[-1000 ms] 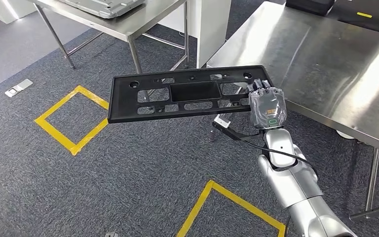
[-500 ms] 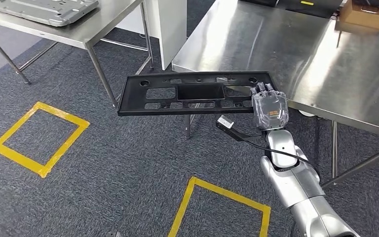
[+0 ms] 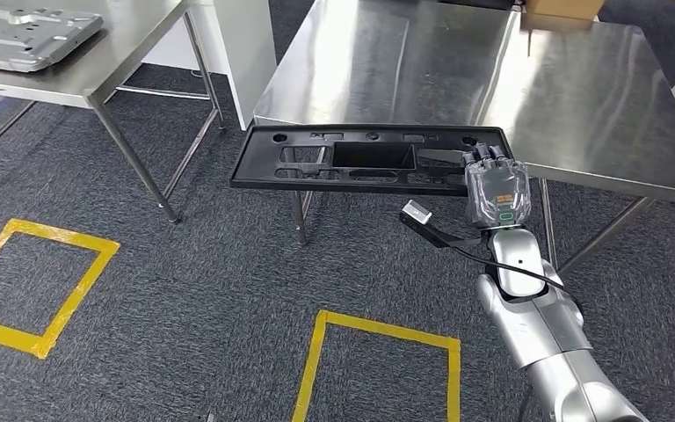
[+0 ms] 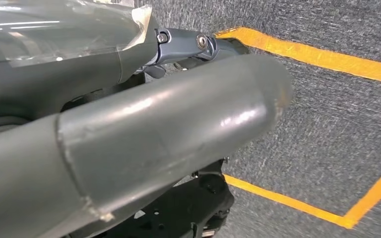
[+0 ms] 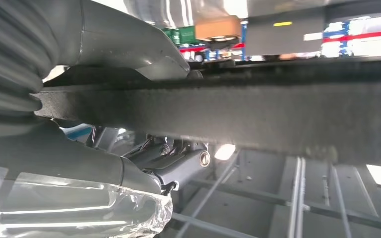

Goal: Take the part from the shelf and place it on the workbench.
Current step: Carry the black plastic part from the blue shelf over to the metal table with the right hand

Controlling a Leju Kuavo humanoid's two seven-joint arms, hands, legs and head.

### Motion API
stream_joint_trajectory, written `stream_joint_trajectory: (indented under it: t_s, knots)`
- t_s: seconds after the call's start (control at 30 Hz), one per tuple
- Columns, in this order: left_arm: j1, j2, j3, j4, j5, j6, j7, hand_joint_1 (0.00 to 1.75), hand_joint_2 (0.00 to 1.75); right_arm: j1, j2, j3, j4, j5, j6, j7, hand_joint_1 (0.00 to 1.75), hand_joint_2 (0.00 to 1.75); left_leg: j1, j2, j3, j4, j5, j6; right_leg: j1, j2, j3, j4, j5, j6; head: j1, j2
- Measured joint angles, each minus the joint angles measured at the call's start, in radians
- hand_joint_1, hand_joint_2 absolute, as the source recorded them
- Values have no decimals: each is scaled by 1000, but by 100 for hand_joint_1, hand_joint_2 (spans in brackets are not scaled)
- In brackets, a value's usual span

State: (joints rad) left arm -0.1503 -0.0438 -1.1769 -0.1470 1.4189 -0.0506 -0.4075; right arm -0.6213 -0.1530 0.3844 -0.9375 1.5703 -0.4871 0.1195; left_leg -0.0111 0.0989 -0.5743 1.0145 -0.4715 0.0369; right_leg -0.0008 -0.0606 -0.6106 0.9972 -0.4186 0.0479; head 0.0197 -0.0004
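The part [image 3: 369, 158] is a long flat black plastic panel with several cut-outs. My right hand [image 3: 496, 192] grips its right end and holds it level in the air, its far edge over the near edge of the steel workbench [image 3: 457, 70]. In the right wrist view the part's edge [image 5: 258, 114] runs as a dark bar across the picture, pinched between my thumb [image 5: 109, 34] and the fingers below it. My left hand [image 4: 129, 139] hangs over the carpet with nothing in it, thumb stretched out.
A second steel table [image 3: 123, 53] at the left carries a grey metal panel [image 3: 26, 35]. A white pillar [image 3: 237, 44] stands between the two tables. Yellow tape squares [image 3: 378, 352] mark the carpet. A cardboard box [image 3: 562, 9] sits at the workbench's far edge.
The whole view has swung, so the camera moved: the workbench now lies straight ahead and closer. My right hand still holds the part, which now reaches the bench's near edge.
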Motion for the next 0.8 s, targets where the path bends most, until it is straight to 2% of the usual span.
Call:
stream_joint_trajectory:
  t_s: [0.03,0.07,0.1,0.13,0.17,0.2,0.23,0.27,0.3,0.37,0.43,0.47,0.53,0.63,0.73,0.8]
  knots:
    - [0,1,0,0,0,2,-2,0,0,-1,1,-2,2,0,0,-2,175,175,0,6,1,1,-3,-4,-9,13,-1,-2,3,-7,0,0]
    - [0,1,0,0,0,3,-3,0,0,-2,2,-4,3,0,0,-4,175,175,2,-2,-2,10,-13,-9,-15,25,0,-3,5,-12,-1,0]
    - [-1,0,0,-1,0,4,-5,0,0,-5,5,-5,5,0,-1,-5,175,175,5,-20,-11,34,-31,-14,-22,36,1,-5,8,-19,-2,0]
    - [-1,-1,0,-1,0,4,-6,0,0,-9,9,-6,7,0,-1,-6,175,175,7,-47,-30,81,-60,-20,-29,45,2,-6,10,-26,-3,0]
    - [-3,-3,0,-1,1,3,-7,0,0,-12,14,-6,10,0,-1,-7,175,175,8,-75,-57,145,-94,-24,-28,53,2,-6,10,-31,-4,0]
    - [-4,-4,1,-1,1,4,-8,0,0,-13,19,-5,14,1,-1,-7,175,175,9,-91,-89,216,-125,-27,-28,61,2,-6,10,-35,-5,0]
    - [-5,-3,1,-1,2,4,-8,0,0,-14,23,-4,18,1,-1,-7,175,175,10,-100,-116,271,-143,-29,-27,69,2,-6,10,-36,-5,0]
    - [-6,-2,2,-1,2,5,-8,0,0,-14,26,-3,21,1,-1,-7,175,175,11,-103,-130,294,-140,-30,-27,79,3,-5,10,-36,-6,0]
    - [-5,-2,2,-1,3,6,-7,0,0,-15,27,-2,25,1,-1,-7,175,175,14,-105,-127,277,-117,-31,-29,87,4,-4,10,-36,-6,0]
    - [-5,-2,3,-1,3,6,-7,0,0,-17,28,-1,29,1,-1,-6,175,175,23,-108,-79,153,-40,-35,-30,99,4,1,8,-33,-7,0]
    - [-6,-5,3,-1,3,7,-7,0,0,-21,28,-1,33,1,-1,-6,175,175,30,-119,-38,45,6,-35,-23,108,-4,10,5,-26,-8,0]
    - [-6,-7,3,-2,3,7,-7,0,0,-22,28,-2,34,1,-1,-6,175,175,31,-124,-32,24,12,-33,-18,110,-9,13,4,-24,-7,0]
    - [-6,-10,4,-2,2,6,-8,0,0,-23,27,-2,38,1,-2,-6,175,175,25,-125,-33,20,14,-25,-12,112,-14,15,4,-23,-5,0]
    - [-6,-13,4,-2,-4,1,-12,0,0,-28,27,-2,45,1,-2,-6,175,175,14,-128,-34,20,16,-16,-14,109,-14,11,7,-20,-5,0]
    - [-6,-13,5,-2,-5,-4,-16,0,0,-36,27,-1,52,1,-2,-7,175,175,11,-130,-37,21,18,-9,-16,108,-13,6,10,-15,-5,0]
    - [-6,-13,6,-2,-6,-5,-17,0,0,-41,28,0,56,1,-1,-6,175,175,8,-130,-39,23,17,-5,-18,108,-13,2,13,-6,-5,0]
